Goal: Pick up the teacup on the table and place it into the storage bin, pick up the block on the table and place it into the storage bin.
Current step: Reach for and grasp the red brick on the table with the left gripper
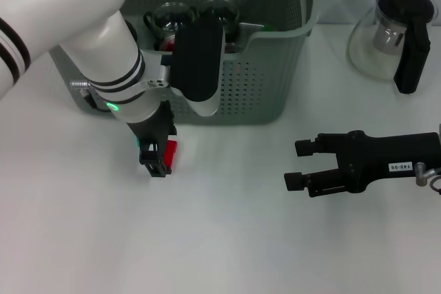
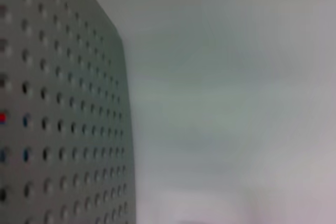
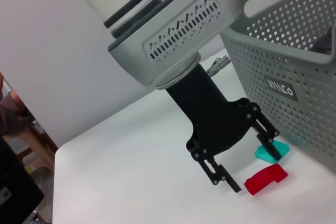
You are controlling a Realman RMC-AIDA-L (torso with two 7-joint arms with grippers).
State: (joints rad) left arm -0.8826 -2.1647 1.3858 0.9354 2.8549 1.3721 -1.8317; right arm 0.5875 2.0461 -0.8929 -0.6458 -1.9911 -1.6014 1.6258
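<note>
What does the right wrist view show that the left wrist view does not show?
Only the right wrist view shows the left gripper, open just above the table, with a red block and a teal block lying by its fingers, plus the label on the storage bin. The left wrist view alone adds nothing distinct. Both show the bin's perforated wall and the white table.
</note>
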